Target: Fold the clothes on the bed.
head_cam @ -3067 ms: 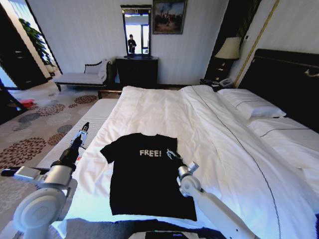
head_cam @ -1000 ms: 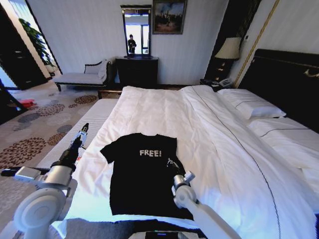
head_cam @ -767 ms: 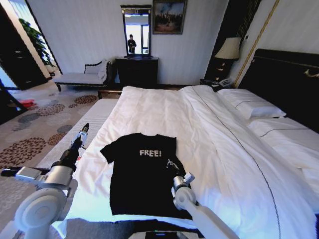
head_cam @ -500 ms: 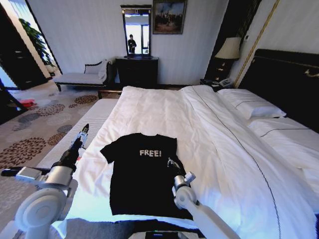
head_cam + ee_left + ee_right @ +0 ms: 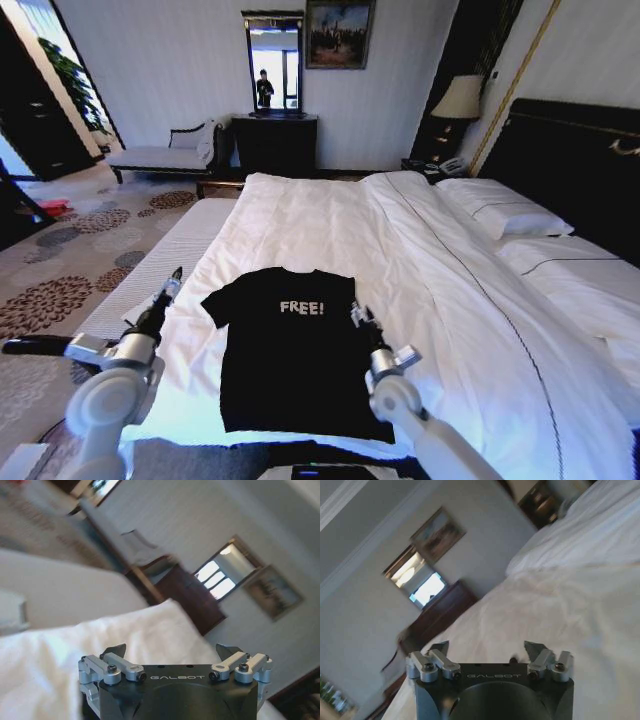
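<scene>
- A hotel bedroom is seen, with the bed [image 5: 330, 225] and its white duvet taking up most of the floor.
- Nearest, the T-shirt [image 5: 295, 350] is spread flat on the duvet close to the foot edge, "FREE!" lettering up, left sleeve out, right sleeve already folded in.
- The right hand [image 5: 359, 317] is held just above the shirt's right edge, beside the folded-in sleeve; in its wrist view its fingers [image 5: 440, 647] are seen spread wide, holding nothing.
- The left hand [image 5: 172, 279] is kept off the bed's left edge, apart from the shirt, its fingers [image 5: 114, 650] likewise wide and empty.
- For a clean next fold, the sleeve and side seam are probably best pinched on one layer only, so that the duvet is not lifted too.
- Farther off, pillows [image 5: 500, 205] and the dark headboard [image 5: 575, 150] are seen.
</scene>
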Available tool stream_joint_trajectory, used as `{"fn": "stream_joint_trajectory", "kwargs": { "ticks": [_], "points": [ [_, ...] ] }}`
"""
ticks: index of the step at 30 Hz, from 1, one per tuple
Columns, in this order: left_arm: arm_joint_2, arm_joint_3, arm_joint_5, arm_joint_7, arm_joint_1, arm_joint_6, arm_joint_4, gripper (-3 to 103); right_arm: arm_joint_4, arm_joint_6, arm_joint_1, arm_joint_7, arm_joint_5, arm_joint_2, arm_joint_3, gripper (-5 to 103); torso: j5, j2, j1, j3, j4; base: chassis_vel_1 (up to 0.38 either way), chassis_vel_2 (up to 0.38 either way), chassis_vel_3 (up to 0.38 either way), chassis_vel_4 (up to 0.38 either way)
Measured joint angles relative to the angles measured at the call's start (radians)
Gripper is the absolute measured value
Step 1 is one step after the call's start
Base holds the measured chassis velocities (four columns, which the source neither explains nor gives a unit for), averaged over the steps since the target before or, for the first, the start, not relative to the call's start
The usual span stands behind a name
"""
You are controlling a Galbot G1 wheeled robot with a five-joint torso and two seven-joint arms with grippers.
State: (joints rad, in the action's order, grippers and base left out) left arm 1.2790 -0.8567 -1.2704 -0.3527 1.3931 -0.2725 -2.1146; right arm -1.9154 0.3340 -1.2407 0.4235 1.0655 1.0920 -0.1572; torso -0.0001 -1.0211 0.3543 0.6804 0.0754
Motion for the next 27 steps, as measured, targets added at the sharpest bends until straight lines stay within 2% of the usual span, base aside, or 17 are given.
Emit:
{"fn": "stream_joint_trajectory", "kwargs": {
  "ticks": [3,5,6,12,18,27],
  "points": [
    [-0.007,0.015,0.001,0.007,-0.022,-0.003,0.058,100,0.004,0.003,0.007,0.023,-0.001,0.015,-0.022,88,0.0,0.0,0.0,0.0,-0.0001,0.0,0.0,0.0,0.0],
    [-0.016,0.034,0.001,0.018,-0.054,-0.008,0.137,100,0.007,0.009,0.015,0.058,-0.005,0.043,-0.048,97,0.0,0.0,0.0,0.0,0.0,0.0,0.0,0.0,0.0],
    [-0.017,0.042,-0.006,0.02,-0.074,-0.012,0.174,100,0.006,0.011,0.017,0.075,-0.008,0.062,-0.06,99,-0.0002,0.0,0.0,0.0,0.0,0.0,0.0,0.0,0.0],
    [-0.016,0.063,-0.016,0.042,-0.136,-0.043,0.315,100,-0.01,0.013,0.006,0.106,-0.013,0.122,-0.096,100,0.0003,0.0,0.0,0.0,0.0,0.0,0.0,0.0,0.0],
    [-0.003,0.082,-0.016,0.068,-0.166,-0.054,0.438,100,-0.011,0.013,0.003,0.118,-0.015,0.138,-0.107,100,0.0,0.0,0.0,0.0,0.0001,0.0,0.0,0.0,0.0],
    [0.029,0.085,-0.039,0.1,-0.18,-0.053,0.466,100,0.004,0.009,0.028,0.135,-0.008,0.143,-0.091,100,0.0001,0.0,0.0,0.0,-0.0001,0.0,0.0,0.0,0.0]
  ]
}}
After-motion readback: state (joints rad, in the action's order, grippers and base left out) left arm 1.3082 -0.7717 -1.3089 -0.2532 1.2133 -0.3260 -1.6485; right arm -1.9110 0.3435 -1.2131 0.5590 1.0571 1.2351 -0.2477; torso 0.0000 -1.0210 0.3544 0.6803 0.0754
